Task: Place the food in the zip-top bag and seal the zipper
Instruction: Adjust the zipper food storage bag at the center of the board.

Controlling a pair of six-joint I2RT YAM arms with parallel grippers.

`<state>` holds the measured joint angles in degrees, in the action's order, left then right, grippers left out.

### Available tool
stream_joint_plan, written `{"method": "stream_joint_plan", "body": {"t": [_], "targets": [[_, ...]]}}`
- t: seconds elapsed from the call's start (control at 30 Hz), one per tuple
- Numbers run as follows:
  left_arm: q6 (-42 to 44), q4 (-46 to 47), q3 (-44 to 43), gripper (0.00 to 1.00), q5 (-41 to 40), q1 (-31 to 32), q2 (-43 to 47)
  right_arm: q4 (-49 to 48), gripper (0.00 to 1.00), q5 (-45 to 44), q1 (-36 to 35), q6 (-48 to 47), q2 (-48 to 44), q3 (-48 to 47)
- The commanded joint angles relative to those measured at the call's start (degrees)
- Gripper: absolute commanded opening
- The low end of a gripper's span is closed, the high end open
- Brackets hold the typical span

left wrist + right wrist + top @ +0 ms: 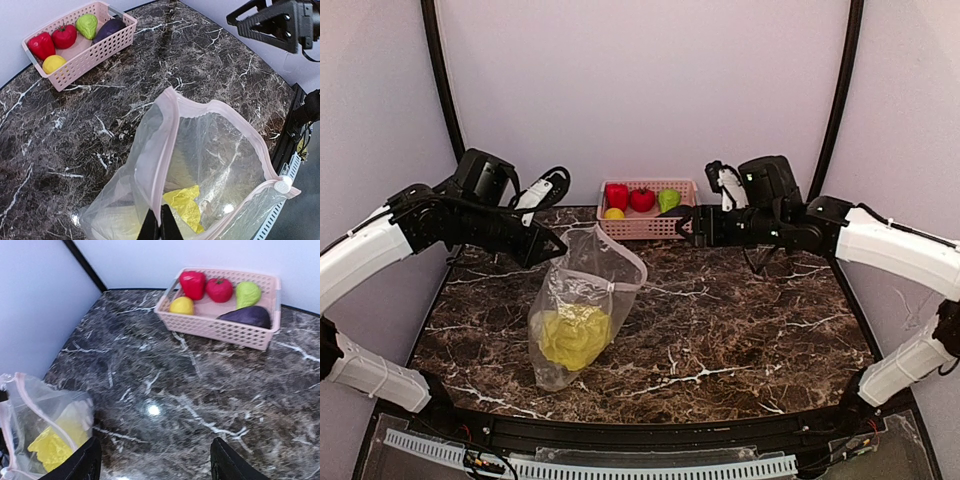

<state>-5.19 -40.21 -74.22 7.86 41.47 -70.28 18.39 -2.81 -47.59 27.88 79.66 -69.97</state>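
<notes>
Pinching the pink mouth edge of the zip-top bag [588,268], left jaws; right jaws spread wide beside the basket [650,229].

Two robot arms, the left arm [360,250] and right arm [900,250], have glossy white shell links and matte black joints. The left gripper [558,243] and right gripper [675,213] are black and triangular-framed. Black cables [558,175] loop at the wrists.

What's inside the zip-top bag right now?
The yellow-green cabbage lies at the bottom of the zip-top bag, visible through the clear plastic. Anything beneath the cabbage is hidden.
</notes>
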Motion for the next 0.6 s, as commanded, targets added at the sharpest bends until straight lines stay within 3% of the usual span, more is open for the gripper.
{"method": "stream_joint_plan", "body": {"t": [0.0, 0.23, 0.4, 0.57], "targets": [[4.7, 5.8, -1.2, 0.01, 2.8, -2.7, -0.3, 5.0, 0.73, -1.1, 6.9, -4.9, 2.5, -3.8], [4.8, 15.8, 3.8, 0.01, 11.3, -10.7, 0.5, 4.9, 0.72, 5.6, 16.3, -7.5, 14.3, -11.0], [6.7, 20.1, 7.8, 0.01, 18.6, -11.9, 1.6, 5.0, 0.67, 11.2, 21.5, -7.9, 25.0, -18.3], [6.4, 21.5, 10.6, 0.01, 19.7, -12.6, 1.7, 5.2, 0.61, 16.0, 25.3, -8.5, 35.0, -27.5]]}}
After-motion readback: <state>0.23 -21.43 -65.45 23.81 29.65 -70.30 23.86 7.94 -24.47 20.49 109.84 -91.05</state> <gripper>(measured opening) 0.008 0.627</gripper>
